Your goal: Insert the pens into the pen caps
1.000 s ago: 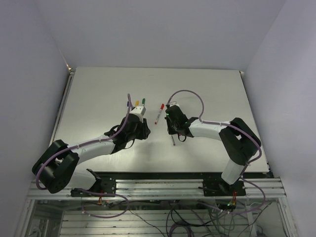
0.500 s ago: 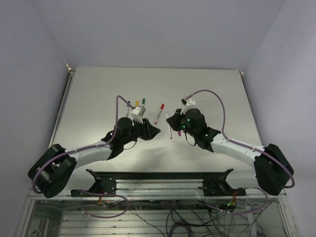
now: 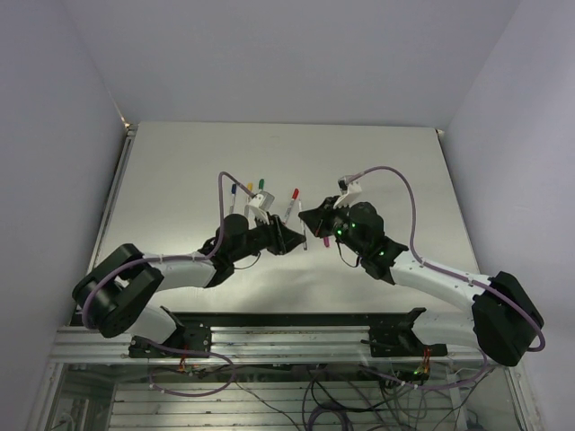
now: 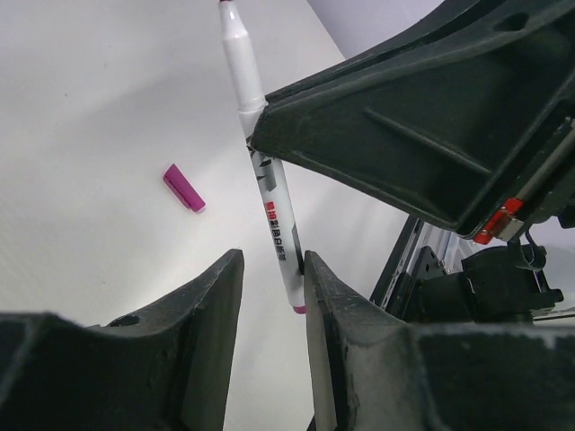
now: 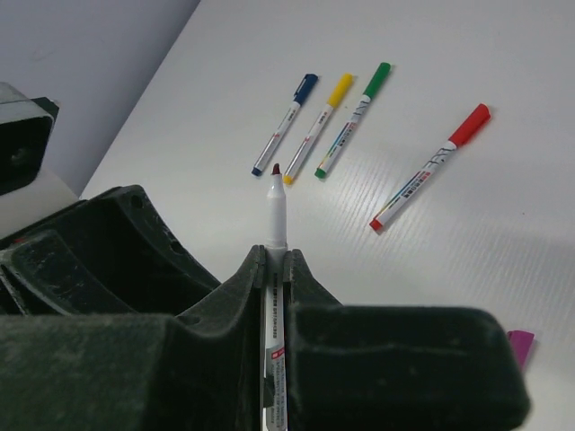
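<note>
Top external view: the left gripper (image 3: 289, 241) and right gripper (image 3: 312, 219) meet nose to nose over the middle of the table (image 3: 171, 171). At 11 to 12 o'clock from them lie the blue pen (image 3: 232, 194), yellow pen (image 3: 249, 189) and green pen (image 3: 261, 185) side by side, with the red pen (image 3: 292, 200) at their 3 o'clock, all capped. Left wrist view: the magenta pen (image 4: 274, 220) stands nearly upright with its bare tip at 12 o'clock. The right gripper's black fingers clamp it partway up. Its lower end sits between the left gripper's fingers, which stand partly apart, wider than the pen. The magenta cap (image 4: 184, 188) lies flat on the table at the pen's 9 o'clock, apart from it. Right wrist view: the right gripper is pinched tight on the magenta pen, tip pointing to 12 o'clock. The four capped pens lie beyond at 12 to 2 o'clock, and the magenta cap shows at 4 o'clock by the frame edge.
</note>
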